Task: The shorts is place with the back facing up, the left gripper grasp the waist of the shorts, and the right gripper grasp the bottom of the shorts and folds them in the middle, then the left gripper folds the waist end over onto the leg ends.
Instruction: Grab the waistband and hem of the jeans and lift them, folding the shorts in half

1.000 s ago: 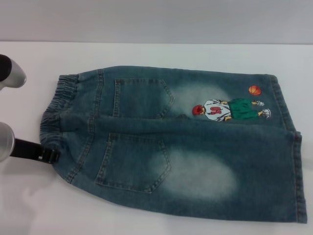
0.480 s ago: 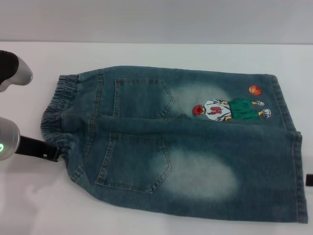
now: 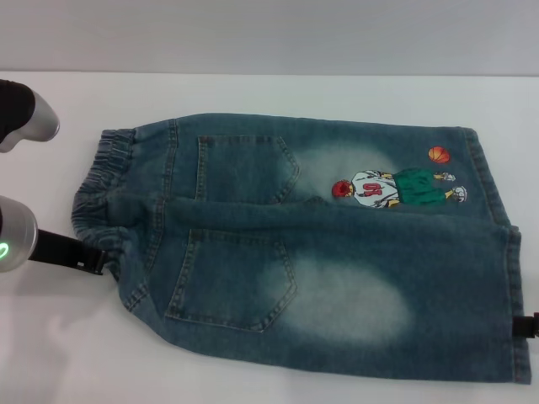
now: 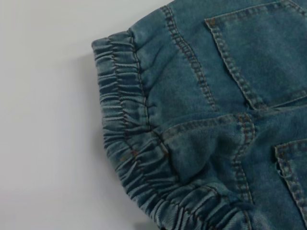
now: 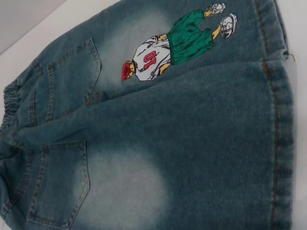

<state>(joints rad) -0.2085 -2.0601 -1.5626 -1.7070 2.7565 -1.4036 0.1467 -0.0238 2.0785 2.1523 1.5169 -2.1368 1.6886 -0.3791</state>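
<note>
The shorts [image 3: 337, 252] lie flat on the white table [image 3: 253, 93], back side up, with both patch pockets showing. The elastic waistband [image 3: 97, 181] is at the left and the leg hems are at the right. The basketball-player print [image 3: 387, 187] is on the far leg. My left gripper [image 3: 94, 259], a black claw on a silver arm with a green light, touches the waistband's near corner. In the left wrist view the gathered waistband [image 4: 124, 120] shows close up. Only a black bit of my right gripper [image 3: 530, 325] shows, beside the near leg hem. The right wrist view looks across the shorts [image 5: 168, 143].
A second silver-and-black part of the left arm [image 3: 21, 114] hangs over the table's far left. A pale wall rises behind the table's far edge. Bare white table surrounds the shorts.
The left gripper has closed on the waistband's near corner, nudging that corner slightly. The right gripper has come into view at the right edge, by the near leg hem.
</note>
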